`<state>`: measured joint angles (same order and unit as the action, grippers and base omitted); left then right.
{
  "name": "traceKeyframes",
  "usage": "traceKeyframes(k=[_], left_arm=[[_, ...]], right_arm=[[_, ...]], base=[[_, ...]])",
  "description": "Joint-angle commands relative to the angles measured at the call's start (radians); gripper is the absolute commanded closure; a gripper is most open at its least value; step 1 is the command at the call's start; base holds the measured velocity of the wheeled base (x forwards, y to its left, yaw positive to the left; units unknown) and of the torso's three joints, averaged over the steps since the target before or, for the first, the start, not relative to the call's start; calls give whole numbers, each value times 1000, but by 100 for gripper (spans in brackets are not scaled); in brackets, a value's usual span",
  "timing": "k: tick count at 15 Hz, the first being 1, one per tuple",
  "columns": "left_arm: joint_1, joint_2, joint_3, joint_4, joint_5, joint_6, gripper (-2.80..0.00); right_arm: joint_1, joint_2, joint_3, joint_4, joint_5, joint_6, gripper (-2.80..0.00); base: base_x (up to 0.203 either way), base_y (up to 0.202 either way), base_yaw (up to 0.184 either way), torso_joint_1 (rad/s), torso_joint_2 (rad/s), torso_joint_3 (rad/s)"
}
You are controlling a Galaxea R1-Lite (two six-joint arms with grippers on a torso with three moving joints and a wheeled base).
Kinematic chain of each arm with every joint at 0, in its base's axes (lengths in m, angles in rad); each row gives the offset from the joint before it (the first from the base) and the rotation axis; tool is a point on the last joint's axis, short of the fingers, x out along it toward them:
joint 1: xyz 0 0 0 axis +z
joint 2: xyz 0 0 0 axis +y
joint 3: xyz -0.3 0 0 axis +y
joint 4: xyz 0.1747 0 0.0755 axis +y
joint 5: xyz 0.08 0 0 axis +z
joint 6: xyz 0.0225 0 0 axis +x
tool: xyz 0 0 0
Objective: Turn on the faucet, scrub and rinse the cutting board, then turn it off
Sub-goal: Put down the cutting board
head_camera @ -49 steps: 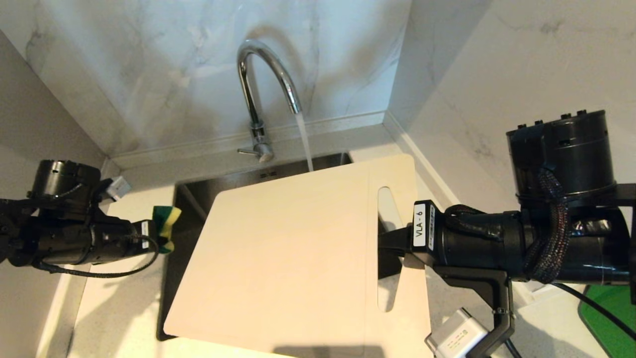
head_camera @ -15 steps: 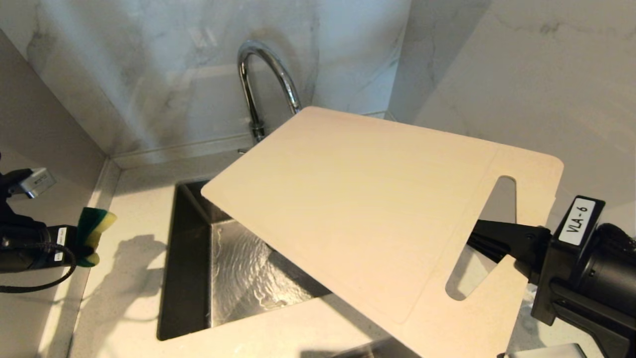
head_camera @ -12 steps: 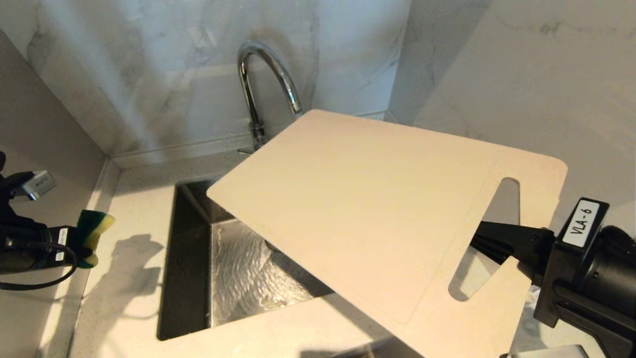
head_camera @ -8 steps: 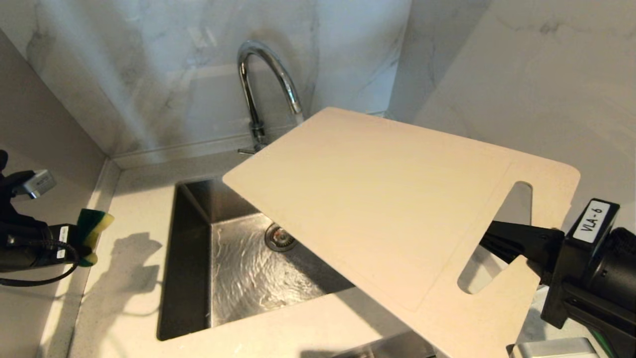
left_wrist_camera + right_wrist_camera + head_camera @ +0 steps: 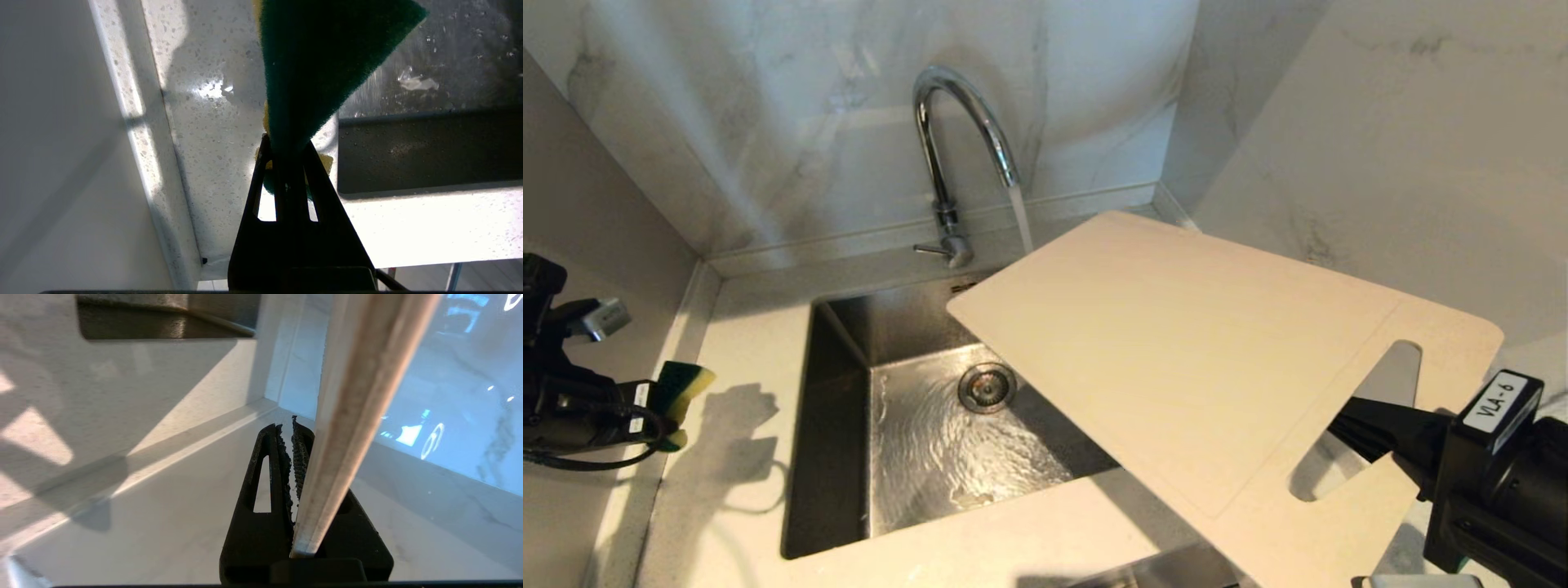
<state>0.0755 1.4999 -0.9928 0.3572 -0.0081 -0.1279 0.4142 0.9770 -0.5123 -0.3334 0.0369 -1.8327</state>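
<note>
Left gripper (image 5: pixel 286 151) sits way off at the left edge over the speckled white counter (image 5: pixel 743 425), fingers pinched tight on a sponge (image 5: pixel 678 392), the usual soft kind with a fuzzy dark green scrub face and a yellow foam back, which sticks out past the fingertips toward the basin. Just beyond that sponge is the sink (image 5: pixel 837 425), a squared-off brushed steel tub set into the counter, holding a thin sheet of rippling water and a round metal drain (image 5: pixel 987 387) in its floor. Behind the sink and well away from both grippers stands the faucet (image 5: pixel 956 147), shiny chrome with a high curved neck and a thin lever poking out at its base, and a stream of water (image 5: pixel 1021 216) runs down from the spout. Over on the right, the right gripper (image 5: pixel 291 428) has its ribbed black fingers clamped on the handle end of the cutting board (image 5: pixel 1192 359) right beside the long tapered slot. That board is thin, flat, pale cream with rounded corners, held up tilted in the air, its far corner hanging over the right side of the sink.
</note>
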Motion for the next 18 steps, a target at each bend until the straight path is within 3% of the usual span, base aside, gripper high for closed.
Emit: traceKeyframes(k=[1,8,14,18], left_arm=[[1,25,-1,2,-3,-2,0],[1,28,0,2,5,-22,0],[1,73,-3,-1,7,-25,0],[1,80,-3,-3,2,-27,0]], right_arm=[[-3,-5,15,-3,-2,24,0],[-58,8,21,-4,-4,90,0],[-167,112,118,-256,-2,132,0],[-167,114,116,-259,-2,133,0]], base=[[0,0,0,0,0,0],[0,0,0,0,0,0],[0,0,0,0,0,0],[0,0,0,0,0,0]])
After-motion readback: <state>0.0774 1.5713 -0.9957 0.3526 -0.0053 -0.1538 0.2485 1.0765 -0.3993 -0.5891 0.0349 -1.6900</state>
